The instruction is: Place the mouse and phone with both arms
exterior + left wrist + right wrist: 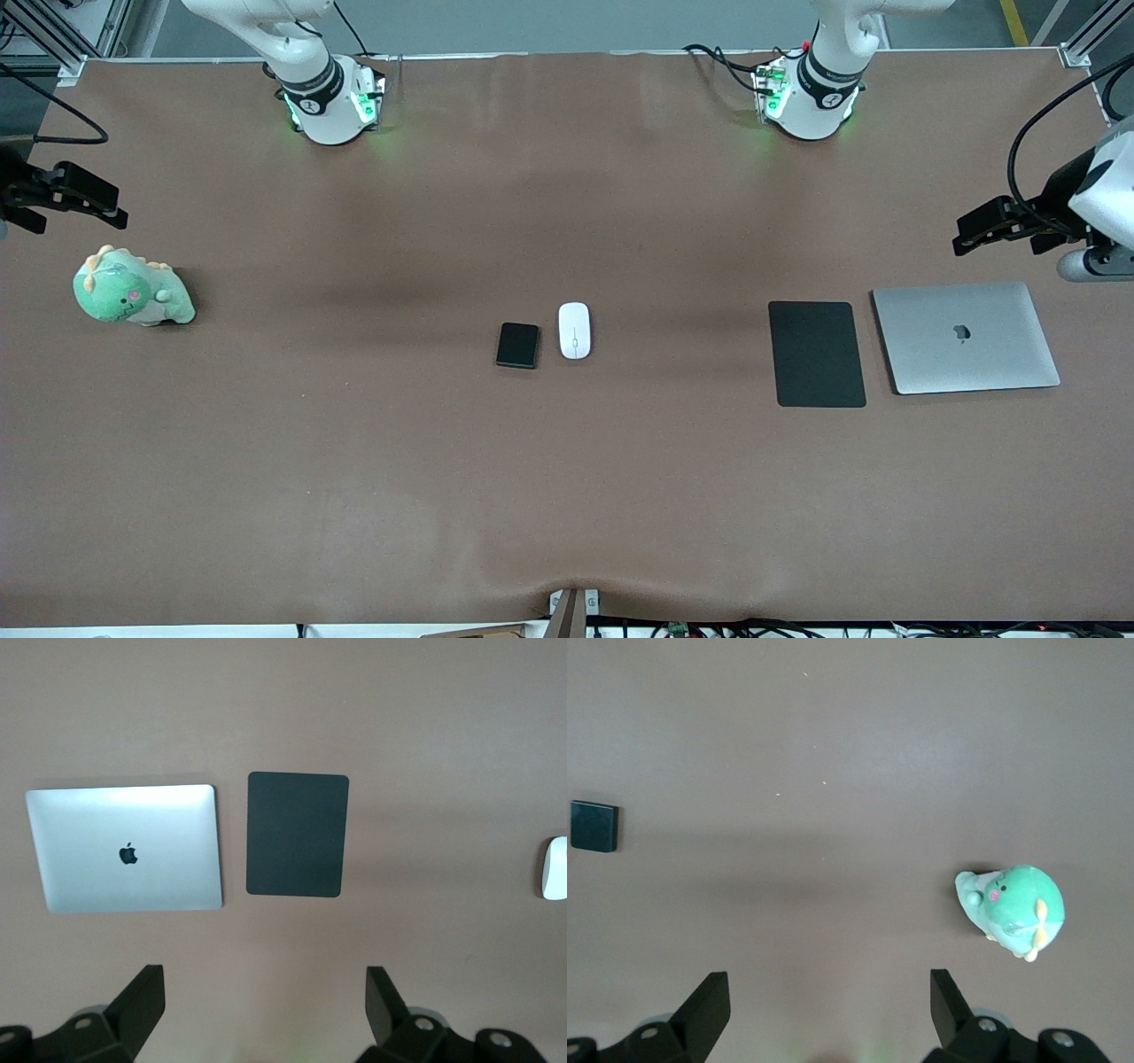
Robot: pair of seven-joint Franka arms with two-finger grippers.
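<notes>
The only mark I can read anywhere is the dark apple logo on the closed silver laptop [966,338], which lies flat toward the left arm's end of the table [354,443], with a matte black mouse pad [816,354] just beside it, the two apart by a thin strip of bare surface. The table is covered in a plain brown sheet, a little rippled at the edge nearest the front camera, and grey floor and metal framing show past the arms' bases. In the middle of the table the white mouse [574,330] lies just beside the black phone [517,345], not touching, the phone on the side toward the right arm's end and slightly nearer the front camera. A green plush dinosaur [131,289] sits well apart from them at the right arm's end. Both arms hang out at the table's ends: the left gripper [266,1001] is over bare table close to the laptop and pad, its fingers spread wide with nothing between them; the right gripper [830,1005] is over bare table near the plush, likewise spread and empty.
</notes>
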